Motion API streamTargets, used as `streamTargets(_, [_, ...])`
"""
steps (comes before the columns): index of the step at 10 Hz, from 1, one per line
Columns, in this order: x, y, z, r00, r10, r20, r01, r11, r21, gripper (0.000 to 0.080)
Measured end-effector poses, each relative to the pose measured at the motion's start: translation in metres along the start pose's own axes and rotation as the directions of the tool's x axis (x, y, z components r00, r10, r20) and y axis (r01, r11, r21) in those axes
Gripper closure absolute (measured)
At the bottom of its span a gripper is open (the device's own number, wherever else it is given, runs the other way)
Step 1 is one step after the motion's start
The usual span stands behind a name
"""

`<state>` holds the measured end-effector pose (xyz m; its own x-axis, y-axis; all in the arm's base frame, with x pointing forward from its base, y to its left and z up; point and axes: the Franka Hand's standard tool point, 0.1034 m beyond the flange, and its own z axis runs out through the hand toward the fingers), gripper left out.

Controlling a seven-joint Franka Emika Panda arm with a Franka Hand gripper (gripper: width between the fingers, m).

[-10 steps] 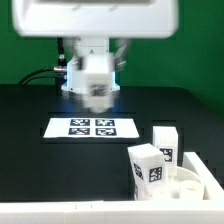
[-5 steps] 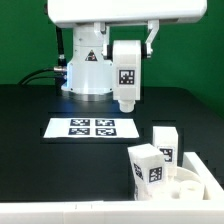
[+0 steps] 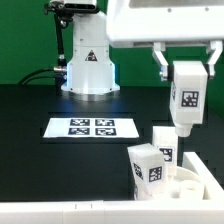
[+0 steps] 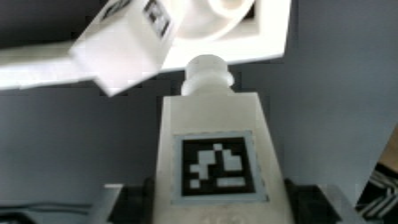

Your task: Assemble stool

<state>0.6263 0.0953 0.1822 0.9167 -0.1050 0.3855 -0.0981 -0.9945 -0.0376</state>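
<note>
The gripper is closed on a white stool leg, clamping its upper end while the tagged body hangs below with a narrow peg at the lower tip. In the exterior view the leg's long axis is vertical, and it hangs over the exterior view's right part of the black table, well apart from the marker board. Directly beneath and slightly toward the exterior view's left sits the round seat disc, with two further legs standing upright on or at it. The wrist view shows the held leg pointing peg-first toward the seat. As a judgement, the coming move is a vertical descent; whether the peg is aligned with a seat socket cannot be told.
</note>
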Motion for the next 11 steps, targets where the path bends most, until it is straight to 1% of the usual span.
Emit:
streamTargets(3, [-0.001,-0.002,0.003,1.000,-0.001,-0.010,0.001,1.000,0.001,0.0465])
streamTargets(4, [0.000,-0.006,0.014,0.998,-0.014,-0.053,0.014,1.000,0.004,0.0465])
streamTargets(5, [0.001,-0.005,0.025,0.996,-0.023,-0.091,0.024,1.000,0.001,0.0465])
streamTargets(6, [0.002,-0.007,0.032,0.990,-0.034,-0.135,0.035,0.999,0.003,0.0465])
streamTargets(9, [0.000,-0.007,0.033,0.992,-0.036,-0.124,0.036,0.999,0.000,0.0465])
streamTargets(10, [-0.002,-0.007,0.035,0.991,-0.037,-0.125,0.037,0.999,0.000,0.0465])
streamTargets(11, [-0.011,-0.008,0.043,0.991,-0.043,-0.125,0.044,0.999,-0.001,0.0465])
